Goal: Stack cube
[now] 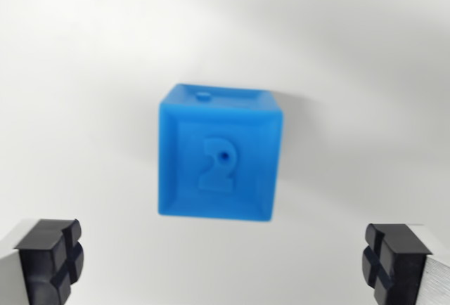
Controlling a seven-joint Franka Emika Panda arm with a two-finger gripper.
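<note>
With the gripper [225,263] spread wide at the frame's bottom corners, I judged the blue cube [219,154], centre frame on the white surface [84,73], needed a centred, square descent.

Blue cube [219,156] sits squarely mid-frame on a plain white surface, resting flat and upright. Its near face carries a raised numeral 2 inside a recessed, bevelled panel, with a tiny hole in the digit. The top face shows a small round bump, though the focus is soft, so finer detail is unclear.
</note>
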